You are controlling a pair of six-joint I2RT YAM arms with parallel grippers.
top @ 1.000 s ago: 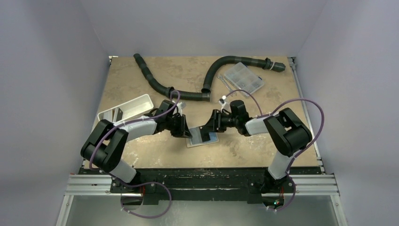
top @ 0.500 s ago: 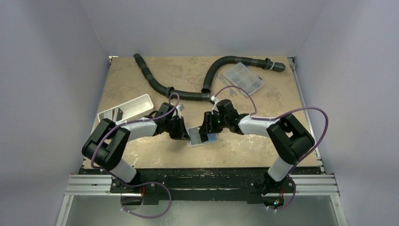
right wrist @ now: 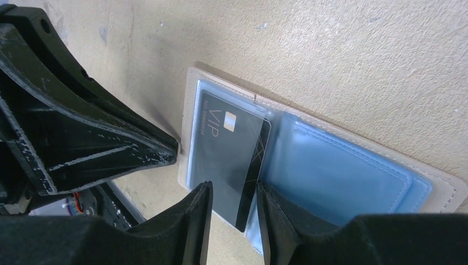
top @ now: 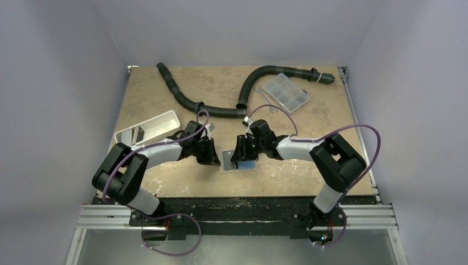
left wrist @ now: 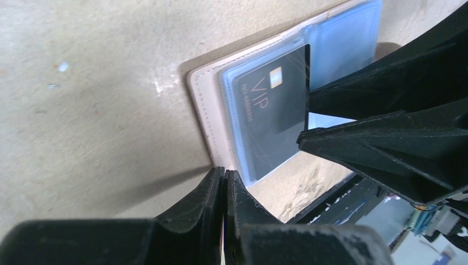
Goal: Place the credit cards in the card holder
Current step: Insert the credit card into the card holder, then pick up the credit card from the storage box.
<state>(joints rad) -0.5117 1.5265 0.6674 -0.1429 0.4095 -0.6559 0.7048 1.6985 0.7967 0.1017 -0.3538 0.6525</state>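
Tan, speckled bench [top: 309, 165] carries both arms, folded low with their forearms reaching inward until the wrists nearly meet near its front middle. Compared with a second ago, the right arm has stretched its forearm further to the left and brought the right pincer [right wrist: 233, 190] over the card holder [right wrist: 342, 171]. The left pincer [left wrist: 223, 185] has gone from a slight gap to almost closed.

The card holder lies open and flat between the two wrists, pale blue inside facing up. Its long axis runs left to right across the bench, a little skewed. A black credit card [right wrist: 229, 160] marked VIP sits in the holder's left clear pocket, its long axis crosswise to the holder's. The card's edge towards the fold is not covered by the sleeve.

The left pincer has its fingers almost shut, most likely pinching the holder's edge, tips at the holder's near left corner. The right pincer stands at a narrow gap, one finger on either side of the card's edge by the fold. I cannot tell whether it touches the card.
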